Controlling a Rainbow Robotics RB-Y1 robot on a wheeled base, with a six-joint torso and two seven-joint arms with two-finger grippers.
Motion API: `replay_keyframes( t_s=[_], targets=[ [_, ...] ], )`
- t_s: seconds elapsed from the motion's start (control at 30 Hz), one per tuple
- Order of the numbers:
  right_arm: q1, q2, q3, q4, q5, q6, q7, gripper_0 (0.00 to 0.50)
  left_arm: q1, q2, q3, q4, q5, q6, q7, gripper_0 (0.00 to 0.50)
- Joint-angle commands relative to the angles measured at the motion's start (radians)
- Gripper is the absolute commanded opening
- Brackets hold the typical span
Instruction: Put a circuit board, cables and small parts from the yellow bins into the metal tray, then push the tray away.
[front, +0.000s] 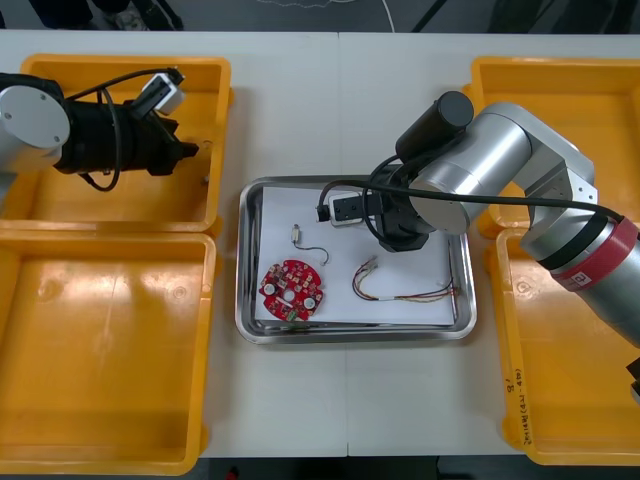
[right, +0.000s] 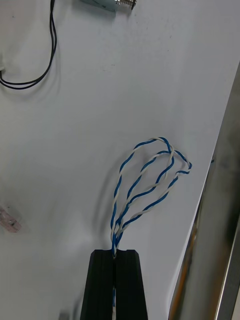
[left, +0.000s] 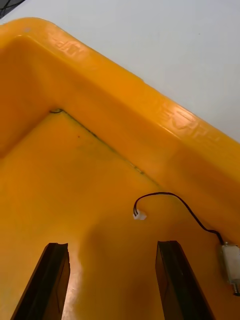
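Light tabletop. Four yellow bins, two on each side; the far left bin is the one being worked. Metal tray sits between the bins, white inside.

Right arm reaches over the tray's far right part. Right pincer is closed tight on the twisted blue and white cable, gripping it at the gathered end. The loops fan out over the white lining, just beside the tray's shiny wall. Cannot tell if they touch the lining.

Left pincer hovers low in the far left bin, fingers wide apart and empty.

Already in the tray:
- round red circuit board, near left part
- red and yellow cable, right of the board
- small metal part with a thin black lead, beyond the board

In the far left bin, another small part lies just beside one left finger. Its black lead curls to a white plug ahead of the gap.

Judgement: the step in hand is delivering the blue and white cable. Next the right pincer needs to open over the lining and rise straight up so the loops don't snag. The left would need to shift sideways to straddle the bin part. The push comes last.
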Motion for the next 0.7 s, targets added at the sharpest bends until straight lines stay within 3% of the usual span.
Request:
replay_keyframes(
  t_s=[0.03, 0.07, 0.1, 0.17, 0.27, 0.53, 0.7],
  targets=[
    [-0.036, 0.014, 0.009, -0.007, 0.008, -0.010, -0.004, 0.233, -0.064, 0.003, -0.041, 0.010, -0.002, -0.067, -0.072, 0.500],
    [-0.036, 0.012, 0.009, -0.008, 0.006, -0.010, -0.005, 0.294, -0.070, 0.002, -0.053, 0.018, 0.001, -0.081, -0.072, 0.500],
    [-0.036, 0.012, 0.010, -0.007, 0.006, -0.010, -0.007, 0.317, -0.073, 0.002, -0.059, 0.023, 0.002, -0.087, -0.072, 0.500],
    [-0.036, 0.012, 0.009, -0.008, 0.000, -0.010, -0.013, 0.413, -0.084, -0.007, -0.069, 0.039, 0.005, -0.096, -0.072, 0.500],
    [-0.036, 0.014, 0.009, -0.012, -0.006, -0.010, -0.016, 0.500, -0.094, -0.017, -0.069, 0.056, 0.005, -0.098, -0.072, 0.500],
    [-0.038, 0.014, -0.010, -0.050, -0.021, 0.016, -0.036, 0.500, -0.108, -0.040, -0.075, 0.084, -0.015, -0.098, -0.072, 0.500],
    [-0.041, 0.018, -0.053, -0.101, -0.033, 0.105, -0.051, 0.500, -0.128, -0.050, -0.107, 0.113, 0.004, -0.116, -0.072, 0.500]
  ],
)
